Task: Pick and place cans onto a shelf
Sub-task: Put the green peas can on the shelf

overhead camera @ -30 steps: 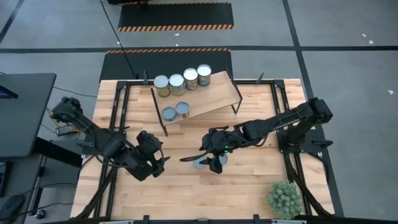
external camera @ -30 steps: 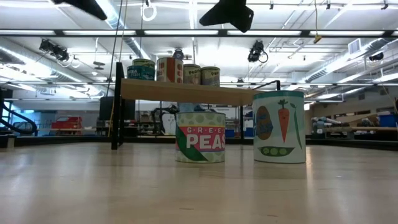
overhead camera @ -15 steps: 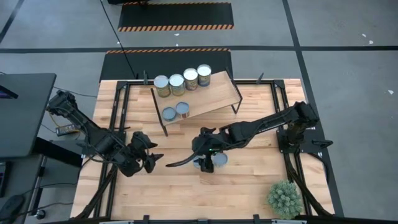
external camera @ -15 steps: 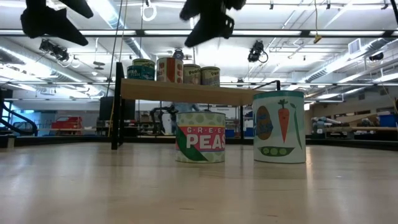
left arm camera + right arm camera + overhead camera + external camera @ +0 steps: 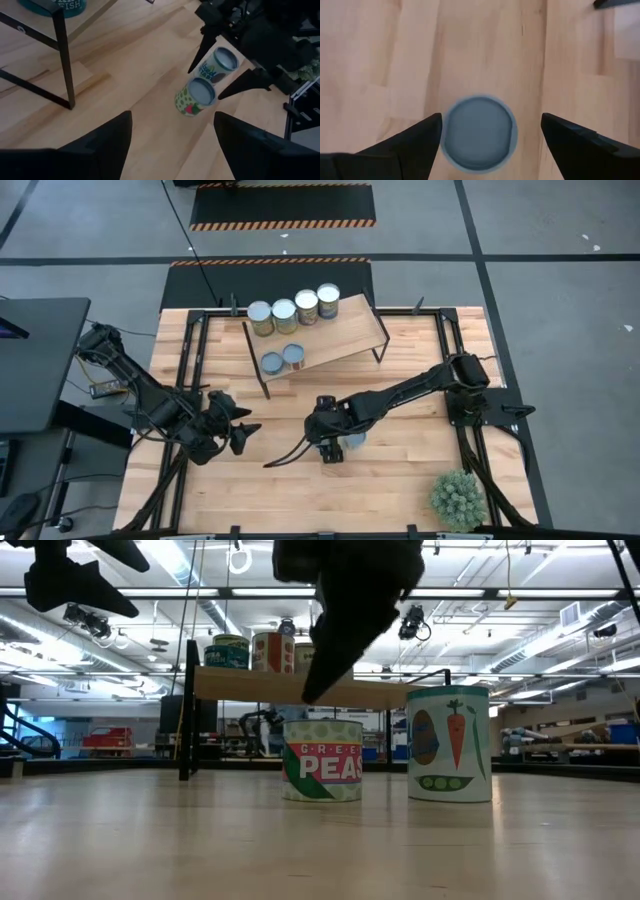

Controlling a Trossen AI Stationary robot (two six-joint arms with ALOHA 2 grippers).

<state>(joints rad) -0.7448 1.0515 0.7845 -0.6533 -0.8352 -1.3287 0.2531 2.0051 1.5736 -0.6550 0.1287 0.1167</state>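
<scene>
Presently right gripper (image 5: 487,137), fingers wide, hangs over short round green-label can (image 5: 195,96), touching nothing; taller can (image 5: 216,65) just beside. Left gripper (image 5: 172,145) wide, empty, nearby. Light-wood shelf (image 5: 345,330) w/ six tins sits beyond.

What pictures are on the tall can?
The tall white can shows an orange carrot and green peas. The low view shows it best.

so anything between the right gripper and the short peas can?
Nothing visible. The right gripper hangs directly above the short peas can, jaws open on either side of its lid; the taller can stands just beside it.
</scene>
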